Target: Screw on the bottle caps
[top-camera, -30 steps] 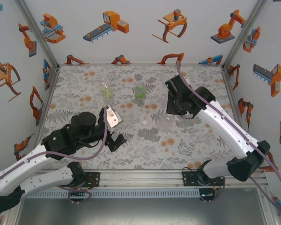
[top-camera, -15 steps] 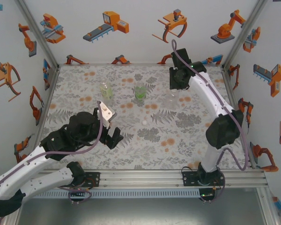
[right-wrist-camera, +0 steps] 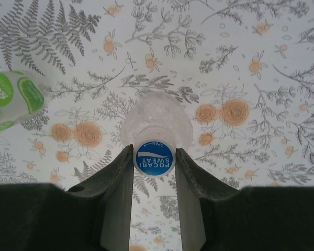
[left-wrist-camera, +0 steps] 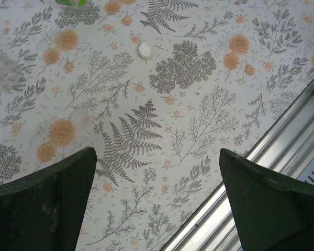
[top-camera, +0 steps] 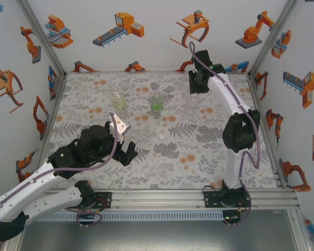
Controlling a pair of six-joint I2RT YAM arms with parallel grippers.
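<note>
My right gripper [right-wrist-camera: 154, 152] is shut on the blue-topped bottle cap [right-wrist-camera: 154, 157], which sits on the neck of the colourless bottle [right-wrist-camera: 156, 117]. From above, the right gripper [top-camera: 194, 83] hangs over that bottle [top-camera: 192, 107] at the back right. The green bottle [top-camera: 156, 103] and the yellowish bottle [top-camera: 118, 100] stand upright left of it. A white cap [top-camera: 161, 136] lies loose on the mat mid-table, and the left wrist view has it [left-wrist-camera: 145, 49] too. My left gripper [left-wrist-camera: 156, 154] is open and empty, high over the mat near the front; from above it [top-camera: 128, 155] sits front left.
The floral mat [top-camera: 209, 157] covers the table. The aluminium front rail [left-wrist-camera: 282, 151] runs along the table's front edge. Printed walls close the back and both sides. A faint pale round thing [left-wrist-camera: 79, 118] lies on the mat ahead of my left fingers.
The right arm swung from mid-table to the back right, and the colourless bottle now stands further back under it. The left gripper shifted slightly and narrowed a little.
</note>
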